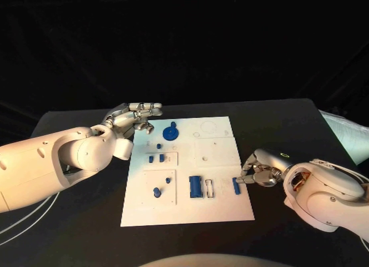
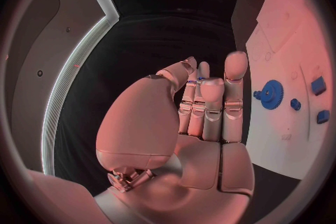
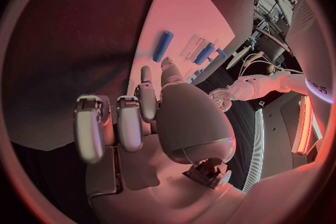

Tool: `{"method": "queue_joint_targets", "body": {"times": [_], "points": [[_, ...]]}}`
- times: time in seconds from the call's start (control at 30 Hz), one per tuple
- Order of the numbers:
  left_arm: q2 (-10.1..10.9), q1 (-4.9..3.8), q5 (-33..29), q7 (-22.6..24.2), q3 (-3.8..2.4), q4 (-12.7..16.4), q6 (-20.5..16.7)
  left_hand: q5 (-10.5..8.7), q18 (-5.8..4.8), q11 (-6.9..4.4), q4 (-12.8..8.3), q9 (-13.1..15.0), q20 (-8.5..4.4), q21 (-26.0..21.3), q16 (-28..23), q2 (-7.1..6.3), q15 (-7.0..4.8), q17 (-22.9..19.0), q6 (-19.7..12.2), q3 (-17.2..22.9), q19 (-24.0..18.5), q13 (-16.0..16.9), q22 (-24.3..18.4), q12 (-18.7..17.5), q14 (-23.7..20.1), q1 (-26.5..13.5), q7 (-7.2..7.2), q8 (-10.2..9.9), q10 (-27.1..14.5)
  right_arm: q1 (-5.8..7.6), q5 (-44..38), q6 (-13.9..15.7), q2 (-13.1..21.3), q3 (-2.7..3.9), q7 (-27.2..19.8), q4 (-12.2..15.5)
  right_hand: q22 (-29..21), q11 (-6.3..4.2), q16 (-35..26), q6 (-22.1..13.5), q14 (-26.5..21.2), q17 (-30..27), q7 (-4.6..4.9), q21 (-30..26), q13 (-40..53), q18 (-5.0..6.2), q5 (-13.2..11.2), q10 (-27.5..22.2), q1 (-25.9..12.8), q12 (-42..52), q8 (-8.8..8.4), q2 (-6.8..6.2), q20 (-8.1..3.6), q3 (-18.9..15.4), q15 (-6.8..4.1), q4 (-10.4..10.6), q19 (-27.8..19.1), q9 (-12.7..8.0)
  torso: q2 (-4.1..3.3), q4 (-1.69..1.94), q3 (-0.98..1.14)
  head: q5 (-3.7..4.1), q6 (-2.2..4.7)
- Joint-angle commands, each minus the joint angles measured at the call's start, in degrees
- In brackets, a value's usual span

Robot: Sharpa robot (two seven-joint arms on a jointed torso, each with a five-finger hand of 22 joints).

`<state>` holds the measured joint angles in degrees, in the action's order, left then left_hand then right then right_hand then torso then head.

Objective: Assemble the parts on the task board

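Observation:
The white task board [image 1: 220, 208] [image 2: 290, 39] [image 3: 185, 11] lies in the middle of the black table. On it are a blue gear [image 1: 170, 132] [image 2: 271, 93], small blue pegs [image 1: 155, 158], a blue block [image 1: 195, 186] [image 3: 204, 54] and a blue bar [image 1: 237, 185] [image 3: 163, 46]. My left hand [image 1: 136, 117] [image 2: 203, 106] hovers at the board's far left corner, just left of the gear, some fingers straight, others bent, and holding nothing. My right hand [image 1: 260, 169] [image 3: 140, 117] is at the board's right edge. Its fingertips are close beside the blue bar, and it holds nothing.
A pale sheet-like object [image 1: 349, 133] lies at the table's right edge. Thin cables [image 1: 16, 222] run under my left arm. Two more small blue pieces [image 1: 161, 186] sit on a raised square at the board's near left.

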<state>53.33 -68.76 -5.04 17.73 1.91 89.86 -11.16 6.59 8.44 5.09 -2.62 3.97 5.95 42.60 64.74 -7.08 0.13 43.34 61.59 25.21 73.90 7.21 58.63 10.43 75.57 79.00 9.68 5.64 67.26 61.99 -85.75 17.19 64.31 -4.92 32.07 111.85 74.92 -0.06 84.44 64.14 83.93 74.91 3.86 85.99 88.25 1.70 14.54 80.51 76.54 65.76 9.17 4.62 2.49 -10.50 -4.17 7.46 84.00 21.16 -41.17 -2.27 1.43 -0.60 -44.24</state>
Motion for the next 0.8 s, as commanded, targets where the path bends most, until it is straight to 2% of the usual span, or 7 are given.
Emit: {"method": "queue_joint_targets", "body": {"times": [0.03, 0.17, 0.6, 0.8], "points": [[-0.01, 0.05, 0.17, 0.44, -0.01, 0.01, 1.04, -0.20, 0.56, 0.03, 0.12, -0.08, 0.04, -0.35, -0.34, 0.63, 0.15, -0.05, -0.43, -0.29, -0.53, 0.08, -0.04, 0.18, -0.34, -0.04, -0.12, 0.19, -0.29, -0.28, -4.53, -3.53, -0.33, -0.03, 1.80, -0.12, 9.31, -0.38, -0.31, 0.54, 3.96, 3.89, 0.09, -0.27, -15.40, 0.04, 0.00, 0.58, -0.49, -0.34, -0.32, 0.00, 0.09, -0.07, 0.15, 0.61, 1.19, -0.11, -0.01, 0.00, -0.05, 0.00, -0.12], [-0.02, 0.08, 0.17, 0.41, 0.00, 0.00, 1.10, -0.20, 0.56, 0.03, 0.12, -0.08, 0.04, -0.35, -0.34, 0.63, 0.15, -0.05, -0.43, -0.29, -0.53, 0.08, -0.04, 0.18, -0.34, -0.04, -0.12, 0.19, -0.29, -0.46, -5.04, -4.47, -0.75, -0.05, 1.93, -0.27, 9.29, -0.38, -0.33, 0.59, 3.96, 3.87, 0.09, -0.29, -15.45, 0.04, -0.10, 0.58, -0.70, -0.44, -0.39, -0.23, 0.08, -0.22, 0.14, 0.83, 1.18, -0.13, -0.06, 0.11, -0.07, -0.02, -0.17], [0.08, 0.12, 0.17, 0.34, 0.01, -0.07, 1.09, -0.20, 0.56, 0.03, 0.12, -0.08, 0.04, -0.35, -0.34, 0.63, 0.15, -0.05, -0.43, -0.29, -0.53, 0.08, -0.04, 0.18, -0.34, -0.04, -0.12, 0.19, -0.29, -0.97, -6.09, -6.67, -2.46, -0.08, 1.84, -0.29, 9.38, -0.44, -0.29, 0.89, 3.99, 4.01, 0.02, -0.25, -15.38, 0.02, -1.35, 0.70, -0.58, -0.44, -0.53, -1.06, 0.04, -0.44, 0.10, 1.04, 1.25, -0.14, -0.01, 0.07, -0.09, -0.33, -0.59], [0.14, 0.13, 0.17, 0.31, 0.01, -0.17, 1.10, -0.20, 0.56, 0.03, 0.12, -0.08, 0.04, -0.35, -0.34, 0.63, 0.15, -0.05, -0.43, -0.29, -0.53, 0.08, -0.04, 0.18, -0.34, -0.04, -0.12, 0.19, -0.29, -1.07, -7.55, -7.58, -3.21, -0.10, 1.84, -0.53, 9.41, -0.46, -0.27, 0.99, 4.00, 4.07, 0.00, -0.24, -15.36, 0.01, -1.81, 0.74, -0.43, -0.45, -0.58, -1.30, 0.02, -0.45, 0.08, 1.03, 1.27, -0.13, 0.00, 0.06, -0.10, -0.36, -0.57]]}}
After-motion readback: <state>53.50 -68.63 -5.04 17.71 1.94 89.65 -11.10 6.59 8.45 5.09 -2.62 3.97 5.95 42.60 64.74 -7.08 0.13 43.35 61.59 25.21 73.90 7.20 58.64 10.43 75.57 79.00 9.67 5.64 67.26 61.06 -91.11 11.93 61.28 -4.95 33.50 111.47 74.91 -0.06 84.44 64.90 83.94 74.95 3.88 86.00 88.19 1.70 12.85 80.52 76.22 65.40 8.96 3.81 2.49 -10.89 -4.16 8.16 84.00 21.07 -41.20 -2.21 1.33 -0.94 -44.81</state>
